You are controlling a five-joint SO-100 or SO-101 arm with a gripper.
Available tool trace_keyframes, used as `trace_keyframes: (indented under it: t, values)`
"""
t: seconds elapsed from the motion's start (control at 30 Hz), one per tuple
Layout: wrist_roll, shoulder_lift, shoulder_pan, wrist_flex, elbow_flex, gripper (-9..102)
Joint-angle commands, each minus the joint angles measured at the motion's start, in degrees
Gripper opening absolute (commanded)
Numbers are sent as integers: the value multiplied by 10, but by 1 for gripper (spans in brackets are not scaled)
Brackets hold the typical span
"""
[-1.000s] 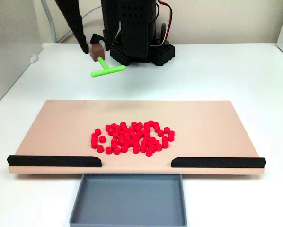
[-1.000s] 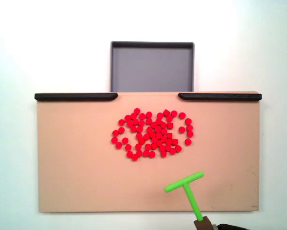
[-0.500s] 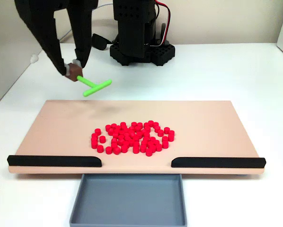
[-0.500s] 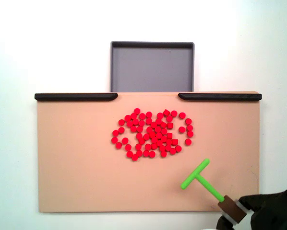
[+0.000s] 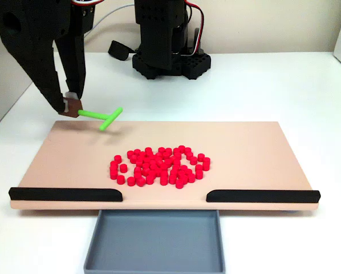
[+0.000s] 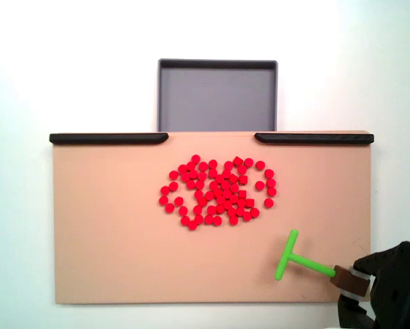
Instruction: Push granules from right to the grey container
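1. The granules (image 5: 159,166), small bright red cylinders, lie in one loose cluster near the middle of a tan board (image 5: 73,154); in a fixed view from above the same cluster (image 6: 217,192) sits slightly toward the edge that carries the black strips.
2. The grey container (image 5: 154,240), a shallow grey-blue tray with low walls, holds nothing. It sits just beyond the board's edge, in line with the gap between two black strips, one on each side (image 5: 65,194) (image 5: 262,196).
3. From above, the tray (image 6: 217,96) lies at the top of the picture and the strips (image 6: 109,138) (image 6: 313,138) border the board's upper edge.
4. The board rests on a white desk (image 5: 273,85) with a pale wall behind it. The arm's black base (image 5: 169,40) stands at the far side of the desk.
5. The claw (image 5: 68,105) is closed on the brown end block of a green T-shaped pusher (image 5: 102,117), held over the board's far left corner in a fixed view, well apart from the granules.
6. From above, the pusher (image 6: 297,259) lies near the lower right corner, its crossbar toward the cluster.
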State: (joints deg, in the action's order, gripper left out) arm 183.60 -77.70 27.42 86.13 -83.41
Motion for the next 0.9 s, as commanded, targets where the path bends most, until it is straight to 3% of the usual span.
trace_keyframes:
  t: [0.0, 0.5, 0.87]
  values:
    - [37, 7, 8, -1, 39, 0]
    - [160, 88, 8, 6, 130, 0]
    - [197, 137, -17, 1, 173, 0]
